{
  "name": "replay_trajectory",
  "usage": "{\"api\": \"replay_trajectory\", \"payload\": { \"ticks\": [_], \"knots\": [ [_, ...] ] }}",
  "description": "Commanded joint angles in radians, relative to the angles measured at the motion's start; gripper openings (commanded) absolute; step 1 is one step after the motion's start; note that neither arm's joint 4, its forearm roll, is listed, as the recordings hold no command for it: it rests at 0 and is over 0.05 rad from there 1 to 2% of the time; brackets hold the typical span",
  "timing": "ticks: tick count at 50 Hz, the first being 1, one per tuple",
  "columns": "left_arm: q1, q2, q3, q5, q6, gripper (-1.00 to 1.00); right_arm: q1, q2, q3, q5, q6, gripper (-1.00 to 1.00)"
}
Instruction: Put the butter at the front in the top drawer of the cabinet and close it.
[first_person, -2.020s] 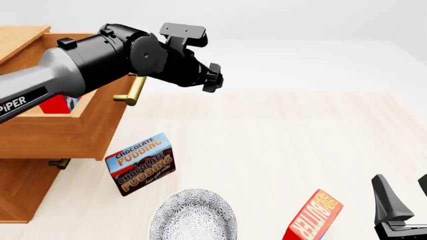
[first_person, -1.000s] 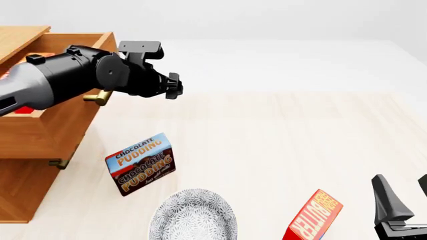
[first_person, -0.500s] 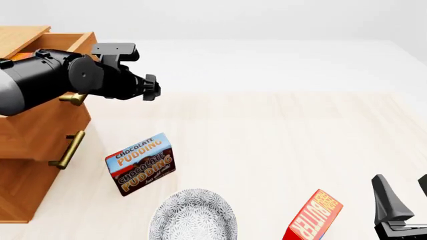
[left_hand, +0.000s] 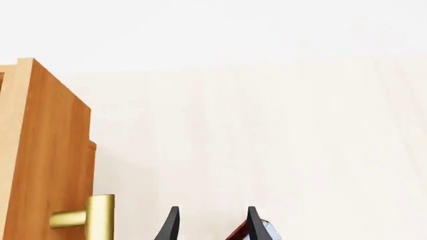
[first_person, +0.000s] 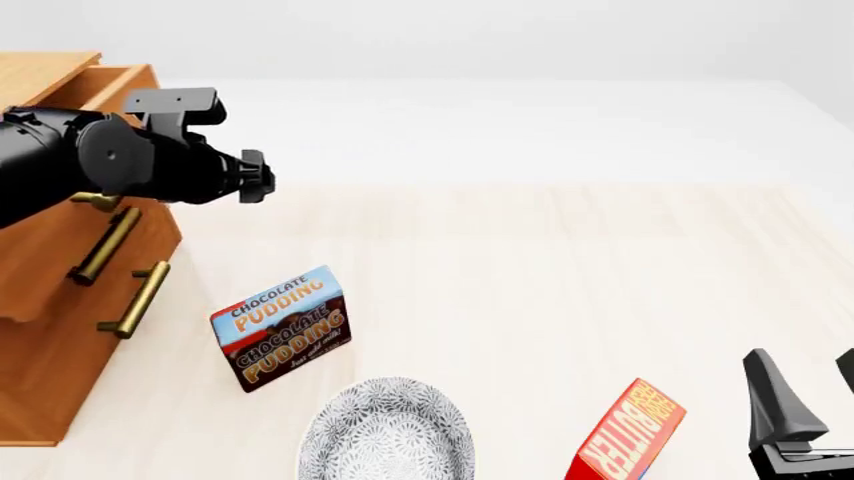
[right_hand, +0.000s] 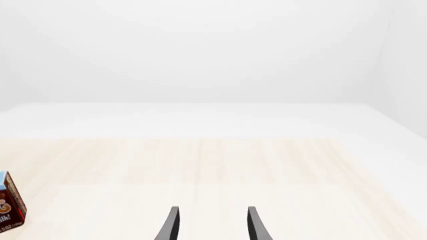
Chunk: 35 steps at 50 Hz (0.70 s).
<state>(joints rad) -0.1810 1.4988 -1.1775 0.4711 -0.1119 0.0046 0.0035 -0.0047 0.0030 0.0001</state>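
Observation:
The cabinet (first_person: 54, 380) stands at the table's left edge. Its top drawer (first_person: 150, 226) sticks out only a little, its brass handle (first_person: 104, 245) showing just under my left arm (first_person: 134, 160), which is up against the drawer front. The butter is hidden; the inside of the drawer does not show. In the left wrist view my left gripper (left_hand: 211, 226) is open and holds nothing, with the drawer's wood (left_hand: 47, 160) and the brass handle (left_hand: 100, 216) beside it. My right gripper (first_person: 805, 405) rests open at the front right corner, fingers apart in its wrist view (right_hand: 211, 226).
A red carton lettered BUTTER (first_person: 627, 432) leans at the front right, close to my right gripper. A chocolate pudding box (first_person: 283, 327) stands near the cabinet, with a patterned grey plate (first_person: 387, 432) in front of it. The lower drawer's handle (first_person: 134, 298) shows below.
My left arm has moved left and the top drawer has slid from wide open to almost shut. The red carton inside it has gone out of sight. The right arm has stayed still.

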Motion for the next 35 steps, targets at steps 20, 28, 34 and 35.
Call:
{"api": "replay_trajectory", "payload": {
  "ticks": [20, 28, 34, 35],
  "knots": [
    [0.105, -0.041, 0.045, -0.004, 0.012, 1.00, 0.000, -0.001, 0.001, -0.001, 0.000, 1.00],
    [0.120, -0.041, 0.060, -0.020, 0.003, 1.00, 0.000, -0.001, 0.001, -0.001, 0.000, 1.00],
    [0.134, -0.057, 0.067, -0.027, -0.009, 1.00, 0.000, -0.001, 0.001, -0.001, 0.000, 1.00],
    [0.134, -0.057, 0.068, -0.027, -0.009, 1.00, 0.000, -0.001, 0.001, -0.001, 0.000, 1.00]
  ]
}}
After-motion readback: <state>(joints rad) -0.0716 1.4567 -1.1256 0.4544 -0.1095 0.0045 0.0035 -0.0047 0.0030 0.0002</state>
